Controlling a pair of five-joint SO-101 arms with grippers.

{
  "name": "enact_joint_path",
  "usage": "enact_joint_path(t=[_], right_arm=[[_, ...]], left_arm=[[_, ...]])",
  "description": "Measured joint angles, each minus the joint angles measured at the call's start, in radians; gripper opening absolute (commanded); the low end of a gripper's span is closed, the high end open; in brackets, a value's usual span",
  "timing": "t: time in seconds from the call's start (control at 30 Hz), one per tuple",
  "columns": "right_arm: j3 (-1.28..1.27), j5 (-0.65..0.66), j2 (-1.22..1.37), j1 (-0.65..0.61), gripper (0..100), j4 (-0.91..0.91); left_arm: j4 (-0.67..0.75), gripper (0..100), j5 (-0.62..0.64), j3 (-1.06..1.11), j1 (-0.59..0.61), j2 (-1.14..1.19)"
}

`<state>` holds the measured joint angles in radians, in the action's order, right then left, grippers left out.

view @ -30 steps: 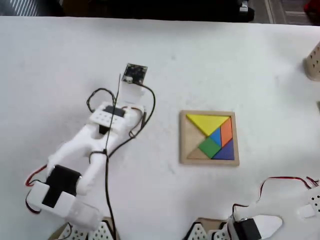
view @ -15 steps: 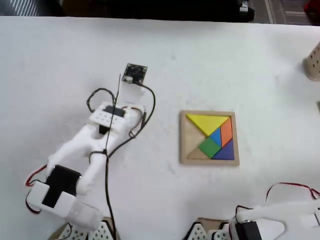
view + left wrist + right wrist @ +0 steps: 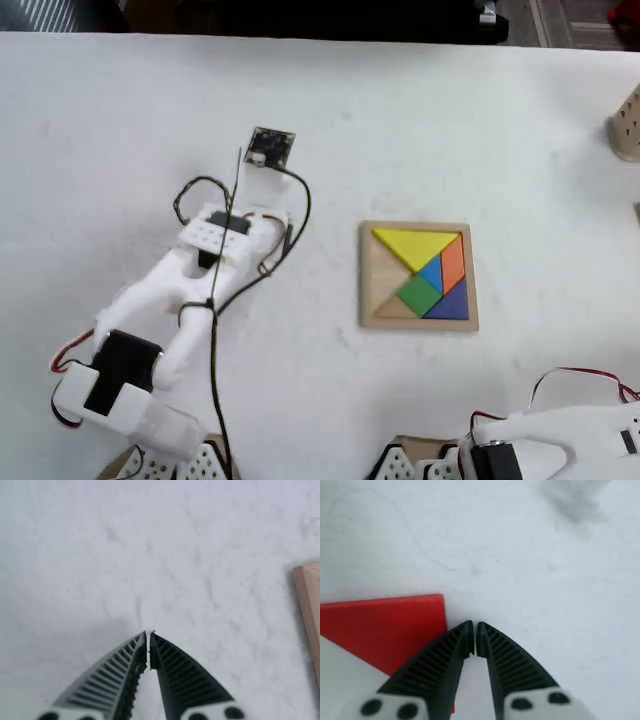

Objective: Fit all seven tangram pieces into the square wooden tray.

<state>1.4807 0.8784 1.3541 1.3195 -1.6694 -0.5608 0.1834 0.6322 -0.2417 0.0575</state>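
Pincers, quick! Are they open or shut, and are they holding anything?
Left pincer: shut, holding nothing.
Right pincer: shut, holding nothing; a red piece lies beside it.

The tray is pale brown, the worktop white. Yellow piece, blue piece, orange piece, green piece, purple piece (plus a bright red piece).

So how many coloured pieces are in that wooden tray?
5: yellow along the far edge, orange at the right, blue in the middle, green nearer, purple at the near right corner.
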Motion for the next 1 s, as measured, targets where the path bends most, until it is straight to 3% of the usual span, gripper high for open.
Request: enact_joint_path(t=[0.5, 1.0], right_arm=[[-0.023, -0.028, -0.041, -0.015, 1.8, -0.02], [-0.546, -0.041, -0.345, -0.089, 1.8, -0.029]], left_arm=[[0.0, 4, 0.0, 0.0, 0.0, 0.0], [0.0, 4, 0.0, 0.0, 0.0, 0.0]])
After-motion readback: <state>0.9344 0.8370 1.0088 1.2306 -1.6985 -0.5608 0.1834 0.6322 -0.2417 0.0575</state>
